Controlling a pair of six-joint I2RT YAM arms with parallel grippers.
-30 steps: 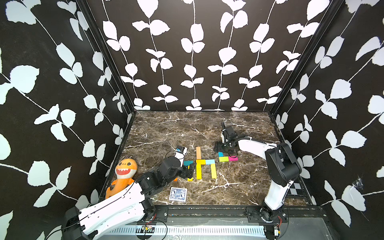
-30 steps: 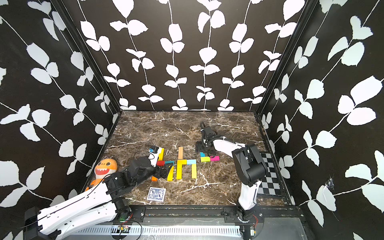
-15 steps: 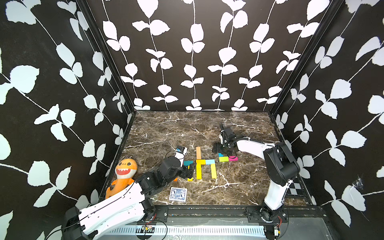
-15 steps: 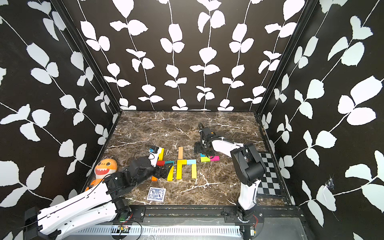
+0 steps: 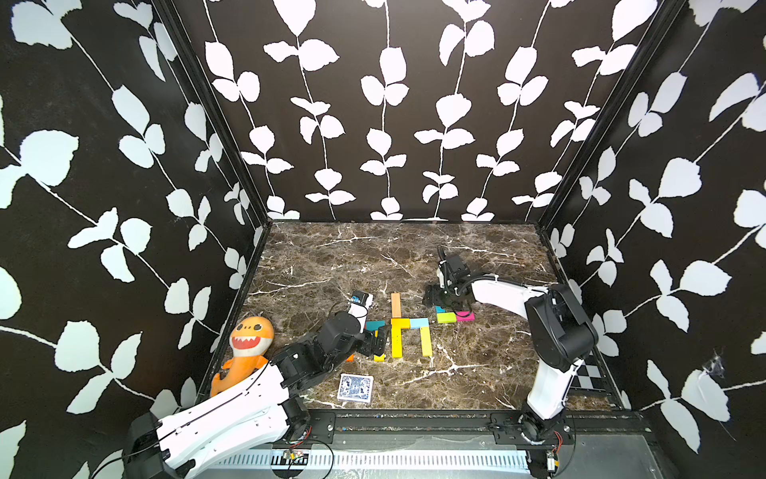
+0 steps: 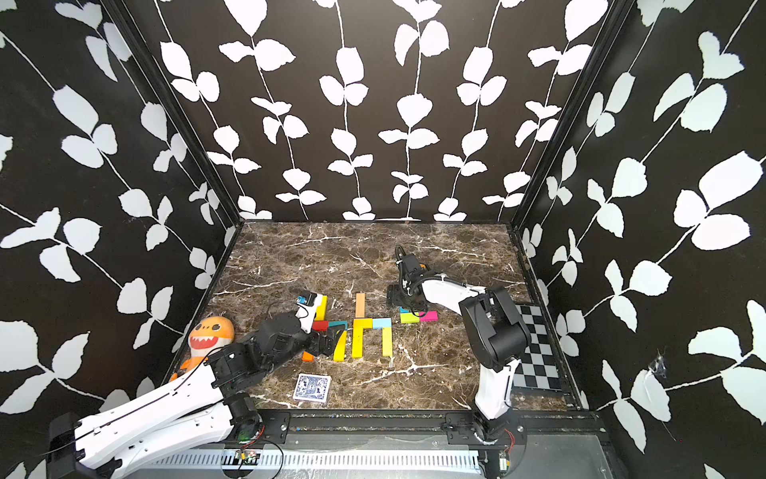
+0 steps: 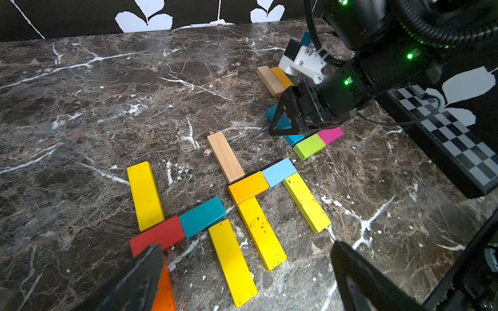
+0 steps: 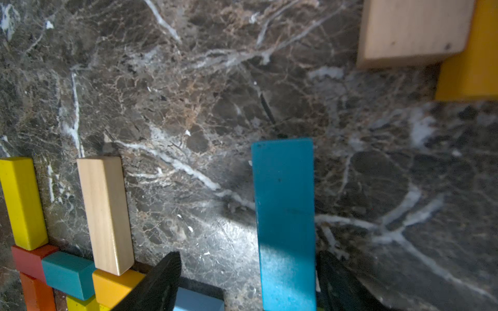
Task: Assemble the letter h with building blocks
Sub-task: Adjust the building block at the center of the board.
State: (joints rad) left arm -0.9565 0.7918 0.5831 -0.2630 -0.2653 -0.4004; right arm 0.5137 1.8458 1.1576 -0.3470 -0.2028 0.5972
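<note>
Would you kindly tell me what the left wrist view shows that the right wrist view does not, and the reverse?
Only the left wrist view: the pink block and the checkerboard mat. Only the right wrist view: the bare gap between the blue block and one finger of the right end effector. Both: the tan block touching the orange-yellow block.

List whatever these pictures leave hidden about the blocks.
Orange block: left wrist view, a finger of the left hand covers it, and the picture edge cuts it.
Blue block: right wrist view, near end cut off by the picture edge.
Blurred tan block: right wrist view, cut off by the picture edge.
</note>
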